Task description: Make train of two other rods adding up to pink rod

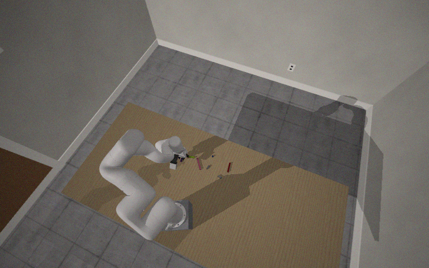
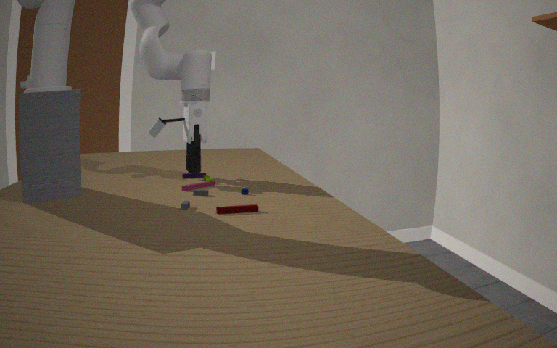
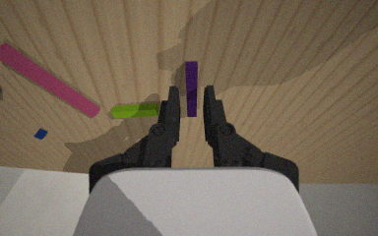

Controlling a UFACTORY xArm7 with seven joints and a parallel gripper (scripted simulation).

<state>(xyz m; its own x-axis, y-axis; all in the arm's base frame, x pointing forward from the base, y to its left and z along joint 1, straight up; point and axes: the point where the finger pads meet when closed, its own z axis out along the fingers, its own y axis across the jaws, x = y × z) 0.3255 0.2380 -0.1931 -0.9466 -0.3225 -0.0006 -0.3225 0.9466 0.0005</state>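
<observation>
End effector [image 3: 188,100] over purple rod [image 3: 191,88]
Fingers part-open, empty, straddling the rod's near end above the table [image 2: 287,246]; lime rod [image 3: 134,110] just left.

The pink rod [image 3: 49,80] lies flat, slanting from the upper left of the wrist view toward the centre. Near its lower end lies the lime rod [image 3: 133,110], horizontal. The purple rod [image 3: 191,88] lies flat and vertical at centre. Two grey rods [image 2: 200,192] [image 2: 185,204], a blue rod [image 2: 244,191] and a red rod [image 2: 237,209] lie apart mid-frame in the exterior view.
</observation>
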